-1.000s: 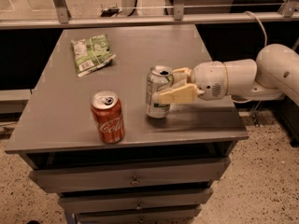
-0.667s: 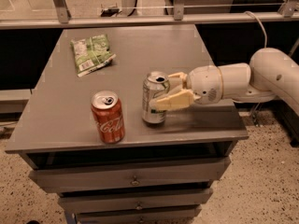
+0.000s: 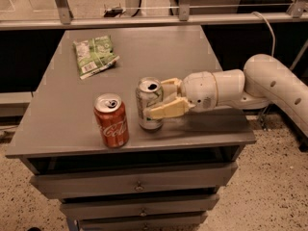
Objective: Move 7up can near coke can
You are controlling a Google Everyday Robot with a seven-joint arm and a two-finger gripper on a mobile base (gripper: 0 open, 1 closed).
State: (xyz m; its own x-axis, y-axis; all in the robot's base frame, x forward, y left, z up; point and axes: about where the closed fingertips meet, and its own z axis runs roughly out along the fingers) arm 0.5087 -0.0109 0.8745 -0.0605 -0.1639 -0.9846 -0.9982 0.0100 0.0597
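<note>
The gripper [image 3: 157, 100] reaches in from the right, low over the front of the bench [image 3: 202, 47], and its two tan fingers [image 3: 166, 110] clasp the 7up can [image 3: 149, 105] around the middle, one on the near side and one behind. The can stands upright with its open top showing. From where I stand I cannot tell whether its base rests on the bench or hangs just clear of it. The pale arm [image 3: 269, 81] stretches off to the right behind the wrist.

Just to the left stands the coke can [image 3: 111, 121], upright near the front edge, close to the 7up can but not touching it. A narrow strip of bench shows between them. Farther back on the left lies a green snack bag [image 3: 95, 56], well apart from both cans. Drawers [image 3: 137, 184] run below the bench top.

I take this to be the tail of the carry: the can looks about where it should be. What's left, I'd say, is to settle it flat, let the fingers go and back off to the right without nudging either can.
</note>
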